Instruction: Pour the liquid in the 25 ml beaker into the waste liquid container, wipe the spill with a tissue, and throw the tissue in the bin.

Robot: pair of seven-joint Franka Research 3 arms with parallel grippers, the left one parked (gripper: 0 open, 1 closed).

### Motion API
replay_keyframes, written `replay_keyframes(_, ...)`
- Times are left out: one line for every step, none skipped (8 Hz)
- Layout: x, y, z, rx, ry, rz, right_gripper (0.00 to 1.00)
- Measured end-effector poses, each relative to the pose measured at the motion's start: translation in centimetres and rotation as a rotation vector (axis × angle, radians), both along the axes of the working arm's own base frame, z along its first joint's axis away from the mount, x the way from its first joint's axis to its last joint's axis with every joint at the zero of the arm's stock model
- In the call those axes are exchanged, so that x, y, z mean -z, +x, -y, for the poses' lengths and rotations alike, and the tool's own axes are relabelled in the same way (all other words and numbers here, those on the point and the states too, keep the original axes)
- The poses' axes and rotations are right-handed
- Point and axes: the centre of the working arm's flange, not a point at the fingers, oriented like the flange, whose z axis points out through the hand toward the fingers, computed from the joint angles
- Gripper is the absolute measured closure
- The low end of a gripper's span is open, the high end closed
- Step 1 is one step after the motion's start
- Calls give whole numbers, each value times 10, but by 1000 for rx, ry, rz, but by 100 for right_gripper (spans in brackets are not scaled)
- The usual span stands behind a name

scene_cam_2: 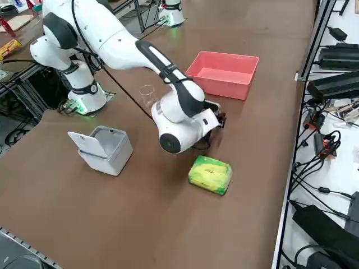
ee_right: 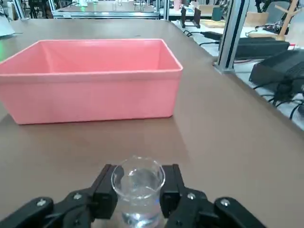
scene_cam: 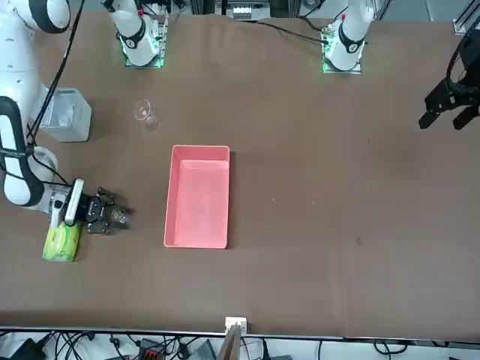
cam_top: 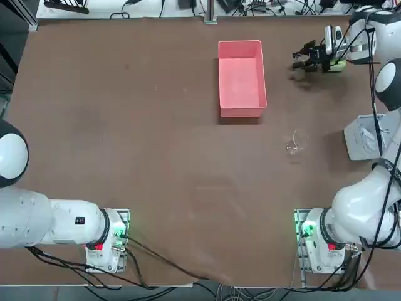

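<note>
My right gripper (ee_right: pixel 138 189) is shut on the 25 ml beaker (ee_right: pixel 137 178), a tiny clear glass vessel with clear liquid in it, held upright between the two black fingers. It sits low over the table, a short way from the long side of the waste liquid container (ee_right: pixel 95 76), a pink tray. From overhead the gripper (cam_top: pixel 301 63) is at the far right, right of the tray (cam_top: pixel 241 78). Across the table it shows as gripper (scene_cam: pixel 116 217) beside tray (scene_cam: pixel 199 195). The bin (cam_top: pixel 363 137) is a pale grey box near the right edge. A tissue pack is in view.
A larger clear glass beaker (cam_top: pixel 296 143) stands alone between the tray and the bin. A green tissue pack (scene_cam: pixel 61 241) lies just behind the gripper's wrist, near the table's far right corner. The bin (scene_cam_2: pixel 104 148) has its lid flipped up.
</note>
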Motion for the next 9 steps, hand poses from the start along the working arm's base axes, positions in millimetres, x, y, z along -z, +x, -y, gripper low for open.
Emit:
replay_keyframes(-12, 2, -2, -4, -5, 15, 53)
replay_keyframes(-23, 3, -5, -10, -9, 27, 53)
replay_keyframes(-33, 4, -10, -17, -12, 38, 53)
replay_keyframes(-42, 5, -16, -25, -15, 46, 53)
replay_keyframes(-51, 5, -24, -33, -17, 48, 53)
replay_keyframes(-58, 5, -33, -42, -17, 45, 53)
replay_keyframes(-66, 6, -43, -49, -18, 40, 53)
replay_keyframes(-75, 7, -53, -53, -23, 36, 53)
replay_keyframes(-83, 8, -63, -54, -32, 33, 53)
